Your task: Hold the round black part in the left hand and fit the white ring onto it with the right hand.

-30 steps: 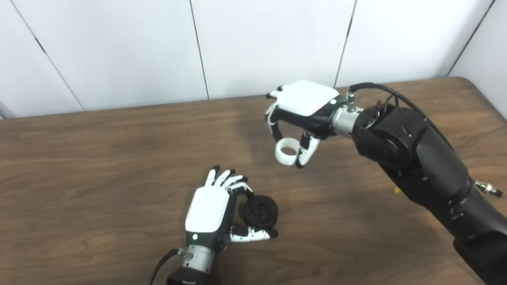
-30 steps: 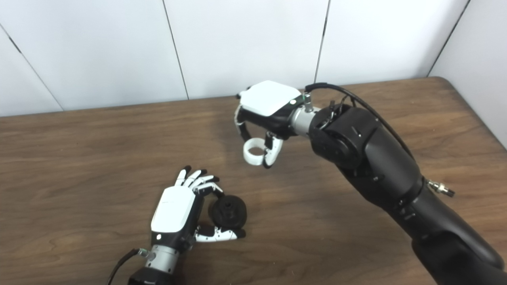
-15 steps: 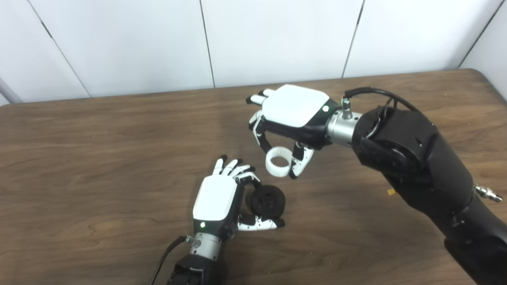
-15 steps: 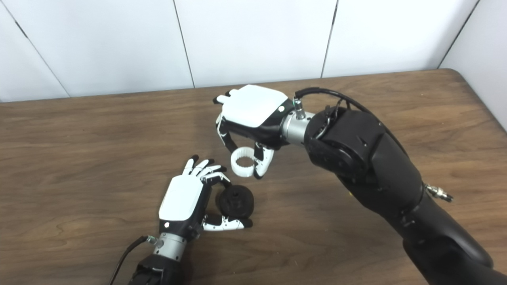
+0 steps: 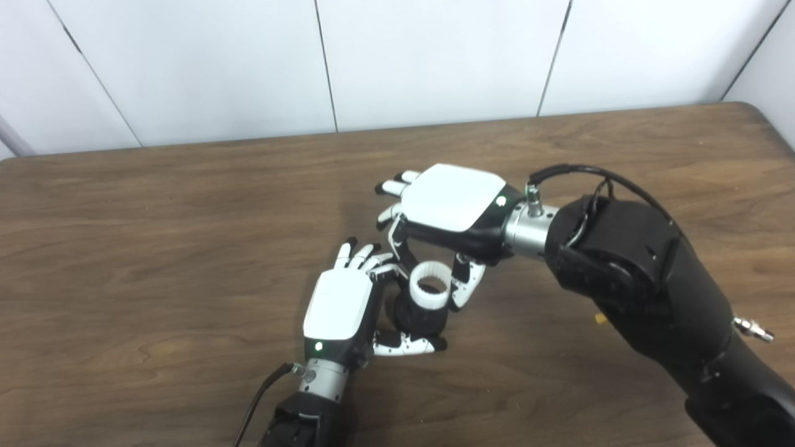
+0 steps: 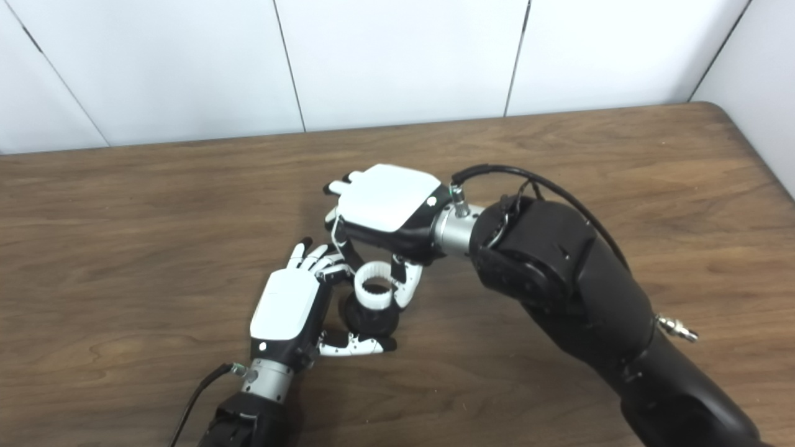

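Right hand [image 5: 448, 208] over half-hidden black part [image 5: 423, 318]

Right robot hand [image 5: 450, 211] brought white ring [image 5: 429, 292] down onto black part [image 5: 422, 318].

White ring [image 5: 430, 293]; black round part [image 5: 422, 316]; brown wood-grain table [image 5: 155, 248].

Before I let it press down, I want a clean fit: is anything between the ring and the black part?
Nothing visible: the ring sits right over the black part; seating can't be told.
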